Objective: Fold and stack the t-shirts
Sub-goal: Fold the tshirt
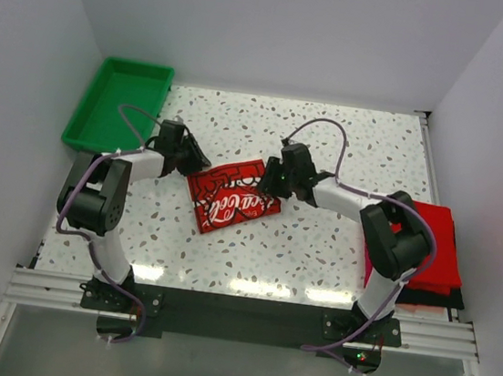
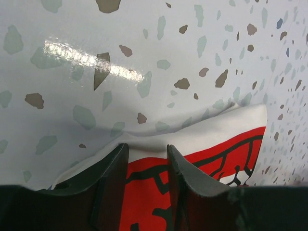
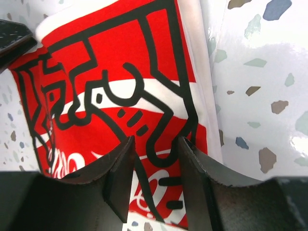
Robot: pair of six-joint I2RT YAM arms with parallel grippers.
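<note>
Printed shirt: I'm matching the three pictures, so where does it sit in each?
Top external: printed shirt at the table's centre, between the arms.
Left wrist: bottom centre and right.
Right wrist: fills left and centre.
Shared landmark: speckled tabletop.

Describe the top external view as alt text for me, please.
A folded printed t-shirt lies mid-table, with the left claw at its far edge and right claw at its right edge. Stacked red shirts sit right, a green tray far left.
</note>
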